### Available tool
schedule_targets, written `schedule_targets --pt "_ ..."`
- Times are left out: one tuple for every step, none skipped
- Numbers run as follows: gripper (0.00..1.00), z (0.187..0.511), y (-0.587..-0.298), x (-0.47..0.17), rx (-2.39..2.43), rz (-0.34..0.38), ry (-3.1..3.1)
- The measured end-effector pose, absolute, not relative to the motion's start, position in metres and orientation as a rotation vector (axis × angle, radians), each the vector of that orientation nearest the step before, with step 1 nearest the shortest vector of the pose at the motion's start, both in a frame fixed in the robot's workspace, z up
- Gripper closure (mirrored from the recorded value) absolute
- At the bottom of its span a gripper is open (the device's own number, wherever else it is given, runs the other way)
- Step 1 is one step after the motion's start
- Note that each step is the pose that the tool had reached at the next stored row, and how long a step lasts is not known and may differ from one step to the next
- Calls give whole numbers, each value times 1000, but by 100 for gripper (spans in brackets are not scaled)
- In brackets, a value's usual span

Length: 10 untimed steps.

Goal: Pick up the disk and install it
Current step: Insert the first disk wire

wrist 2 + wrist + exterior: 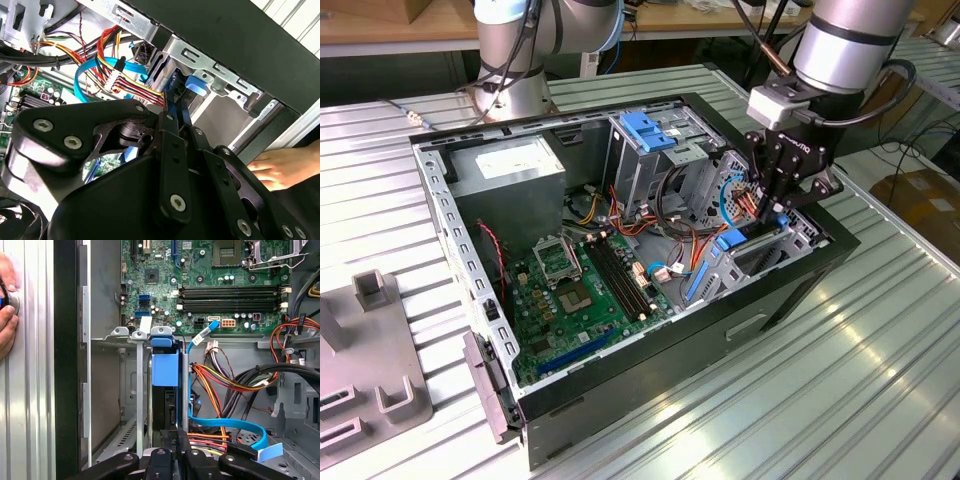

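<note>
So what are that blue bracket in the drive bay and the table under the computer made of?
The blue bracket looks like moulded plastic: uniform matte colour, rounded edges. The table looks like bare ribbed metal, probably aluminium, given its silvery sheen and bright reflections along the grooves.

You see a ribbed, glossy metal table (880,380) under the matt black computer case (760,320). Inside the case: a green circuit board (200,275), dull grey sheet-metal brackets (137,390) and smooth blue plastic rails (165,369). Matt black gripper (775,205) linkage.
</note>
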State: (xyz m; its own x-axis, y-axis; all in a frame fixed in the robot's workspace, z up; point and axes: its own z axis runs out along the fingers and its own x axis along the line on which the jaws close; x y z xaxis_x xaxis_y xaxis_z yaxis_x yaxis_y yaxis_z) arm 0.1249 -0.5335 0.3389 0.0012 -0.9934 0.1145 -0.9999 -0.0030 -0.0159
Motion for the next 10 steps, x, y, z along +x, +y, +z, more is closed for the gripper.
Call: schedule_targets --pt "84 339 -534 125 2172 142 -2168" --pt "84 339 -534 125 2172 142 -2168" --pt "84 339 -534 125 2172 141 -2168" --pt "83 338 -534 125 2173 141 -2168" --pt "83 339 -534 125 2172 141 -2168" --pt "76 340 -534 125 2172 141 -2168" --pt "76 342 -533 125 2172 141 -2167" --pt "76 344 -533 125 2172 142 -2167" --pt "76 347 -533 125 2172 142 -2167" --pt "76 347 -533 125 2172 142 -2167"
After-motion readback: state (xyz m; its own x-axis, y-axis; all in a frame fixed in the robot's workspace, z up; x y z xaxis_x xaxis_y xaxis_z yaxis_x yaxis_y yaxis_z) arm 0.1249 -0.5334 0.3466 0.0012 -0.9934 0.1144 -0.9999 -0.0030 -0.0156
